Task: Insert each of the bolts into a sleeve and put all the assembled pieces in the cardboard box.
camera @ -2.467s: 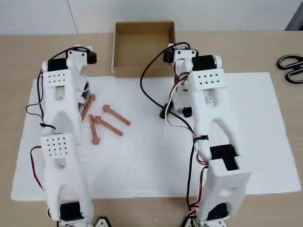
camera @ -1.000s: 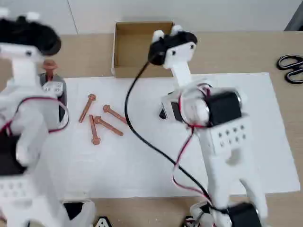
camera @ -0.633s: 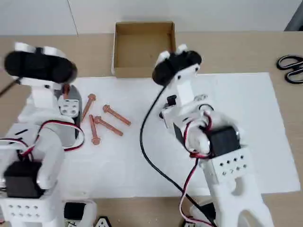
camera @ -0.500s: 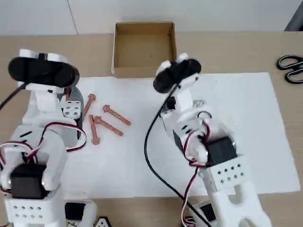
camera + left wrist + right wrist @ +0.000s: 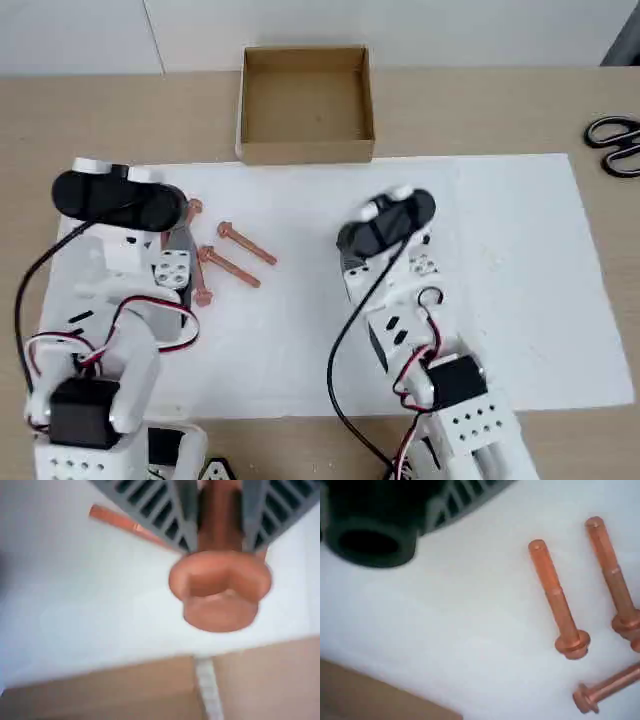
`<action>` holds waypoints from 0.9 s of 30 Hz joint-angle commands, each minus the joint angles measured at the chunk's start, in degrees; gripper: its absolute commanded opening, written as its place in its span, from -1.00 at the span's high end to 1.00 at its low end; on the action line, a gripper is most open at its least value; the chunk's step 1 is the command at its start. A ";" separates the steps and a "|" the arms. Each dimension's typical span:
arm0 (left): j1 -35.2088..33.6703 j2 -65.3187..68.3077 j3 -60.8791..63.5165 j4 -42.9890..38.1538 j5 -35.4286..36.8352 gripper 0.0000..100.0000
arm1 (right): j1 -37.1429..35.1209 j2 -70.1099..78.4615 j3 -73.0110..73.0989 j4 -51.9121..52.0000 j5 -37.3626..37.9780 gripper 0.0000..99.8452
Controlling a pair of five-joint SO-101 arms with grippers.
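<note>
Five smooth copper-coloured bolts by the count: the left tool is clamped on one bolt, round flanged head poking out between ribbed grey fingers, and four loose bolts lie scattered on the white foam sheet toward the worktop's left edge. The right tool grips one sleeve, a black tube. One open cardboard box sits mid far edge; one pair of scissors by the right edge
</note>
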 commanded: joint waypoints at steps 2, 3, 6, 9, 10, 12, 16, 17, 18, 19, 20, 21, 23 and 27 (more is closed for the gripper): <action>2.46 -2.55 6.55 -14.86 6.42 0.99 | -0.57 -5.14 8.53 -12.26 0.18 0.99; 3.25 -2.99 7.96 -17.41 8.44 0.99 | -0.57 -5.76 10.11 -13.76 0.18 0.99; 6.33 -3.08 10.15 -23.38 16.35 0.99 | -0.57 -7.43 13.45 -16.04 0.18 0.99; 8.62 -2.99 12.44 -27.52 22.07 0.99 | -3.12 -9.63 16.26 -16.22 0.18 0.99; 9.67 -3.08 13.32 -28.13 22.51 0.99 | -4.44 -10.59 17.23 -16.22 0.18 0.99; 11.87 -3.43 14.81 -28.22 22.68 0.99 | -8.04 -12.70 18.73 -16.22 0.18 0.99; 15.03 -3.52 15.96 -28.31 22.77 0.99 | -12.97 -17.36 21.36 -16.04 0.26 0.99; 15.56 -3.52 16.13 -28.31 22.77 0.99 | -13.41 -18.33 21.89 -16.04 0.26 0.99; 16.00 -3.52 16.40 -28.31 22.77 0.99 | -13.58 -19.12 22.42 -16.04 0.26 0.99; 16.18 -3.52 16.57 -28.31 22.77 0.99 | -13.67 -19.65 22.77 -16.04 0.26 0.99; 16.18 -3.52 17.10 -28.31 22.77 0.99 | -13.76 -20.26 23.03 -16.04 0.26 0.99; 16.26 -3.52 17.71 -28.48 22.68 0.99 | -13.85 -20.70 23.03 -16.04 0.18 0.99; 16.88 -3.52 19.65 -29.89 22.59 0.99 | -13.85 -21.14 23.03 -16.04 -2.20 0.99; 17.05 -3.60 22.90 -34.55 22.59 0.99 | -13.85 -21.32 23.03 -15.96 -7.91 0.99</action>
